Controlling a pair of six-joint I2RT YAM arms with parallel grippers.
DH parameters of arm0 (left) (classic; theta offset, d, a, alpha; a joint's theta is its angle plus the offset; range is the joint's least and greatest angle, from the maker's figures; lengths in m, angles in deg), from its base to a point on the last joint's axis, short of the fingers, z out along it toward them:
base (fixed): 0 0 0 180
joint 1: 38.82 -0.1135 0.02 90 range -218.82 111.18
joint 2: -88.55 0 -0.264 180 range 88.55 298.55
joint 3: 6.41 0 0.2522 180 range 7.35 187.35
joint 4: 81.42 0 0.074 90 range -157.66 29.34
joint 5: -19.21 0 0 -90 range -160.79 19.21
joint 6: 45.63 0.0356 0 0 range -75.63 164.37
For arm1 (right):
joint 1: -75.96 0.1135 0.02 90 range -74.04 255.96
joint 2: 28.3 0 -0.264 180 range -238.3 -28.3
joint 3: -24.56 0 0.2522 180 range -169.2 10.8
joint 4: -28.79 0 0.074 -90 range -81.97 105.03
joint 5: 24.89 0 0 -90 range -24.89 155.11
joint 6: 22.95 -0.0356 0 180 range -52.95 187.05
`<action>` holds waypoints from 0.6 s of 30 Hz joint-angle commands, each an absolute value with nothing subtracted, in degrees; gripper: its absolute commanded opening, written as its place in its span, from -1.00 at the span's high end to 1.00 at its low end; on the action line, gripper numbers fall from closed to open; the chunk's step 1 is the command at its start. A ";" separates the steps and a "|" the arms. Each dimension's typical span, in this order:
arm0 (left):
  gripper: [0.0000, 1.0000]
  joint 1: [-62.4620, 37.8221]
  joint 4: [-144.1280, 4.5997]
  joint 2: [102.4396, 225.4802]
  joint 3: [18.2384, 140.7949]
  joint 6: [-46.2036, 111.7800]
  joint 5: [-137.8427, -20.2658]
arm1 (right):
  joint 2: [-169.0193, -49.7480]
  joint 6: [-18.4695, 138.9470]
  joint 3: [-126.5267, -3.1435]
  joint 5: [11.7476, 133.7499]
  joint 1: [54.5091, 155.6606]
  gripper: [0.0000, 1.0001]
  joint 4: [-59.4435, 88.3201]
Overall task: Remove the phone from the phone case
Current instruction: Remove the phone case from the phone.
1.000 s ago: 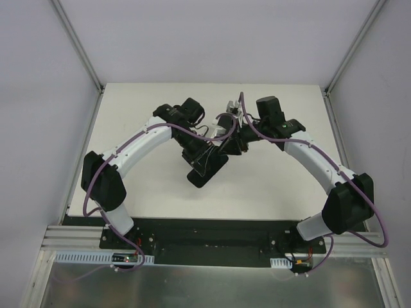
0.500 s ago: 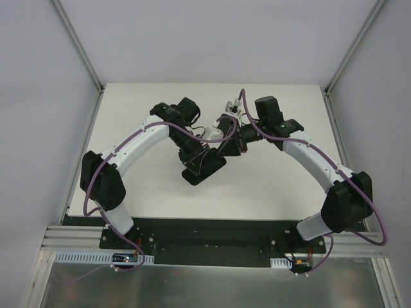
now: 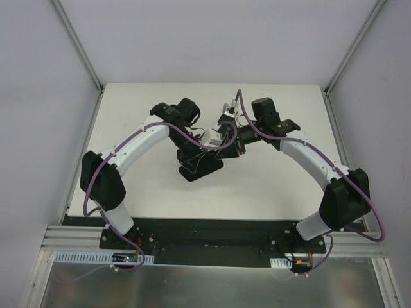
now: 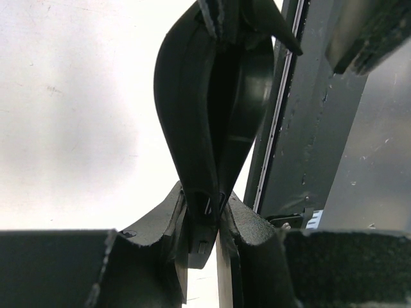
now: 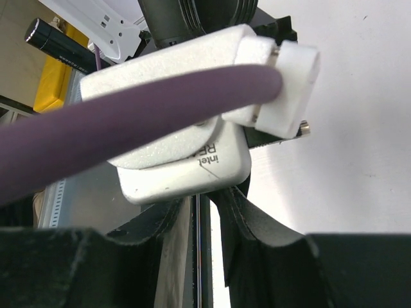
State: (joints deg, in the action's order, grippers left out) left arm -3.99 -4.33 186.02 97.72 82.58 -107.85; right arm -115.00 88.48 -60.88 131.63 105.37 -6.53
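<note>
The black phone case [image 4: 186,96] stands edge-on and bowed outward, with my left gripper [image 4: 204,199] shut on its lower rim. Beside it on the right is the table's near edge, a dark band with a metal rail. In the right wrist view the table's near edge shows as a thin dark strip beyond the fingers of my right gripper [image 5: 204,199]. From above, the two grippers, left [image 3: 192,154] and right [image 3: 226,144], meet over mid-table with the case [image 3: 196,170] hanging below them.
The left arm's white wrist camera [image 5: 186,167] and its purple cable [image 5: 128,122] sit right in front of the right gripper. The white table [image 3: 282,179] is walled by grey panels, with a metal rail along the near edge [image 3: 205,240].
Both grippers have carried the case and phone slightly left and toward the back. The right gripper's fingers have closed in a little.
</note>
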 commanded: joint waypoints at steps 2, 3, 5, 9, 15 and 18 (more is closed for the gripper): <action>1.00 -3.32 -25.83 183.74 102.53 80.23 -109.82 | -117.16 84.54 -60.30 147.72 113.40 0.39 -11.86; 1.00 -3.05 -25.65 183.65 102.62 80.40 -109.21 | -117.42 84.54 -60.57 147.55 113.83 0.36 -11.95; 1.00 -2.17 -25.47 183.91 102.80 80.49 -108.15 | -118.21 84.72 -60.92 147.29 114.28 0.34 -11.95; 1.00 -0.77 -25.47 184.18 103.85 78.65 -107.44 | -119.53 84.81 -61.62 146.85 115.24 0.28 -12.04; 1.00 -0.24 -25.47 184.18 105.08 76.36 -108.24 | -120.76 84.72 -62.24 143.95 115.51 0.20 -12.04; 1.00 0.03 -25.39 184.00 104.82 76.45 -108.67 | -120.76 84.72 -62.50 142.02 115.42 0.17 -12.04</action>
